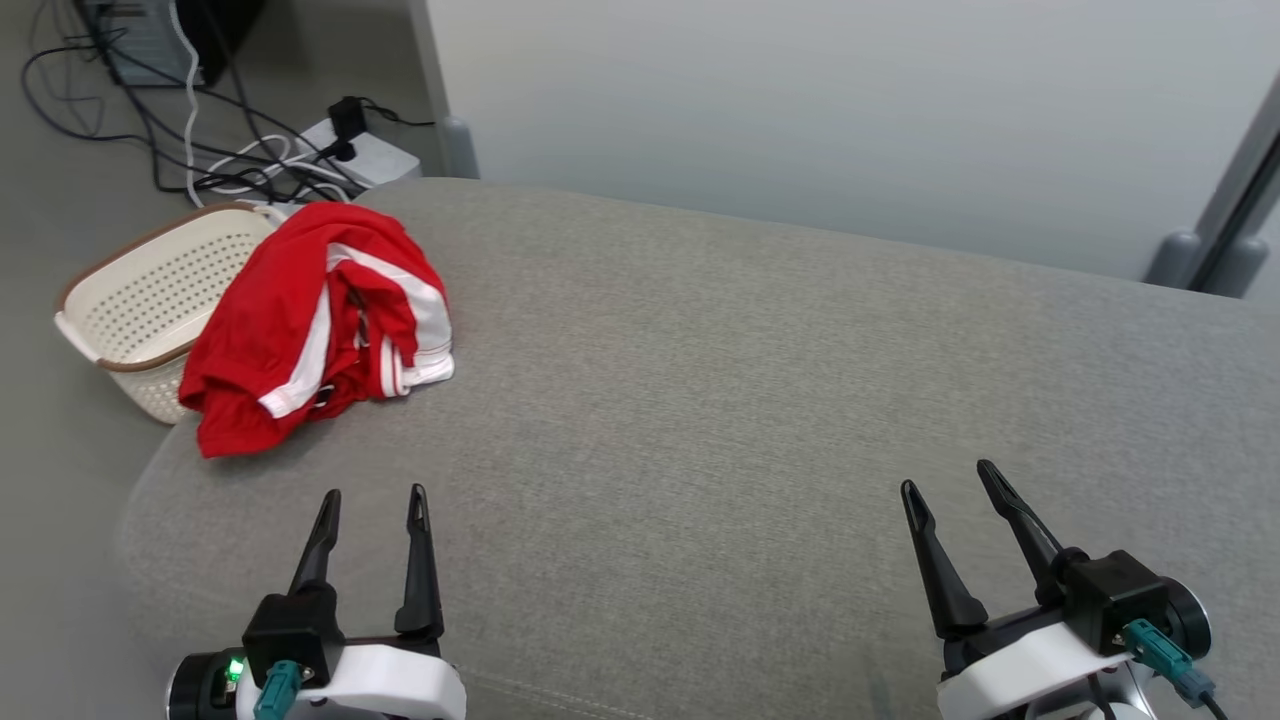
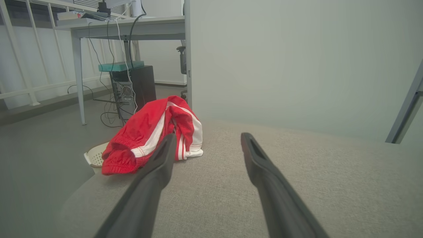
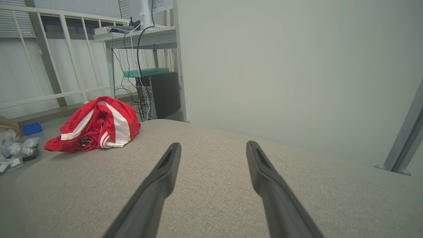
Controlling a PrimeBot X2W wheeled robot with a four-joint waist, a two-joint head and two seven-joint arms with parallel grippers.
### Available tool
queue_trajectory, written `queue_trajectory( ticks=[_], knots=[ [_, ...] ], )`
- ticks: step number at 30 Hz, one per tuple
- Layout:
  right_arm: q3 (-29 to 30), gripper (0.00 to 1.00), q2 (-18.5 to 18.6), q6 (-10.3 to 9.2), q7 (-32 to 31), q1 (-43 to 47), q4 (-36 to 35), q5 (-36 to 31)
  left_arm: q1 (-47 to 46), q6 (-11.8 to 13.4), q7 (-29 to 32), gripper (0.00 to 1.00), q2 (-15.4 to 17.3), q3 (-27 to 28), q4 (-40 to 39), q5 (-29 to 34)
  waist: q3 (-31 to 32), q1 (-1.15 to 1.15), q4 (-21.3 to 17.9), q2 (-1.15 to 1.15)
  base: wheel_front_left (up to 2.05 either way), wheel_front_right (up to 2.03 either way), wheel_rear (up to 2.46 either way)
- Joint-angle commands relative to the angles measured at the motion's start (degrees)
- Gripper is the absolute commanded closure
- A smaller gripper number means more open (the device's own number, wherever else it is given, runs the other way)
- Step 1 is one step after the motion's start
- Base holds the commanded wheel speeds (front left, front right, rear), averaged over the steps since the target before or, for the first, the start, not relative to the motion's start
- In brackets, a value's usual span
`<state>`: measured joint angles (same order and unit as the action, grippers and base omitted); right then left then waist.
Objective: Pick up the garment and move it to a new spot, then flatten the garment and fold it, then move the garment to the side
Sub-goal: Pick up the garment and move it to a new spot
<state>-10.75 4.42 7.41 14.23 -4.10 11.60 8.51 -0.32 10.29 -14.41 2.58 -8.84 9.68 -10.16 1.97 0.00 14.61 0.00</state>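
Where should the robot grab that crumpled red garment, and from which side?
Probably the garment at its raised, bunched top, from above with the nearer, open left gripper: folds stand up there for pinching, while its left edge overhangs the cushion by the basket.

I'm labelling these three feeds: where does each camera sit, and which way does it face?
Head view: on the head, facing forward and down at the grey fabric surface; left gripper and right gripper, both open, at the bottom.
Left wrist view: on the left wrist, facing along its own fingers toward the red and white garment.
Right wrist view: on the right wrist, facing along its fingers across the surface.
Shared: every view shows the garment.
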Motion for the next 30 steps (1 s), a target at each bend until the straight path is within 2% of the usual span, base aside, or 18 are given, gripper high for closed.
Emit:
queue_trajectory(
  ticks=[1, 19, 30],
  knots=[
    [-1.04, 0.00, 0.27, 0.08, 0.77, -0.98, -1.57, 0.26, -2.75, 0.87, -0.59, 0.00, 0.30, 2.36, -1.78, 0.01, -0.06, 0.00, 1.77, 0.00, 0.00, 0.00, 0.00],
    [-1.40, 0.00, 1.53, 0.08, 0.77, -0.90, -1.77, 0.38, -3.98, 2.55, -0.59, 0.00, 0.30, 5.03, -1.18, -0.20, -2.05, 0.00, 3.36, 0.00, 0.00, 0.00, 0.00],
    [-2.31, 0.00, 5.07, 0.08, 0.77, -4.42, -2.43, 0.39, -12.53, 4.28, -0.59, 0.00, 0.30, 7.40, 2.95, -2.22, -9.05, 0.00, 1.67, 0.00, 0.00, 0.00, 0.00]
  ],
)
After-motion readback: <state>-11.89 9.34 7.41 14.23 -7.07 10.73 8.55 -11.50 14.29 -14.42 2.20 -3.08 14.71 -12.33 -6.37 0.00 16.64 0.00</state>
